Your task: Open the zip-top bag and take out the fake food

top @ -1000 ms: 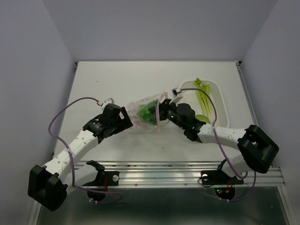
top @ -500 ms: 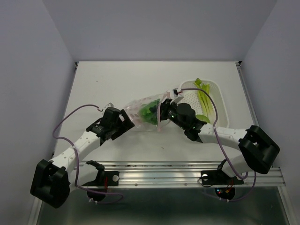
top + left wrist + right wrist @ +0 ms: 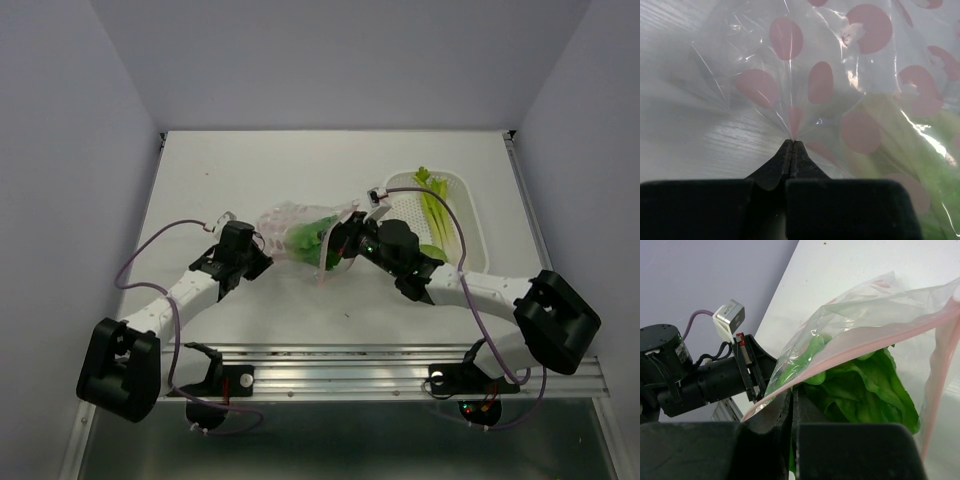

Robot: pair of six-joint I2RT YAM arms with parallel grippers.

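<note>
The zip-top bag [image 3: 290, 228] lies at mid-table, clear with pink dots [image 3: 820, 82] and a pink zip strip [image 3: 875, 347]. Its mouth gapes toward the right arm. Inside sits fake food: a leafy green lettuce piece [image 3: 310, 236] [image 3: 865, 387], showing pale green through the film [image 3: 935, 145]. My left gripper [image 3: 262, 252] [image 3: 791, 142] is shut, pinching the film at the bag's closed left end. At the mouth, my right gripper [image 3: 335, 248] [image 3: 793, 391] reaches inside, shut on the lettuce. More fake food, long pale green stalks [image 3: 437, 212], lies in the basket.
A white perforated round-cornered rectangular basket [image 3: 478, 228] stands at the right, just beyond the right arm's wrist. The left arm's wrist and its camera [image 3: 700, 375] show behind the bag in the right wrist view. A metal rail [image 3: 340, 368] runs along the near table edge.
My left gripper was open beside the bag's closed end; it has come down and shut on the film. The bag has been drawn a little leftward. The right gripper keeps its grip.
</note>
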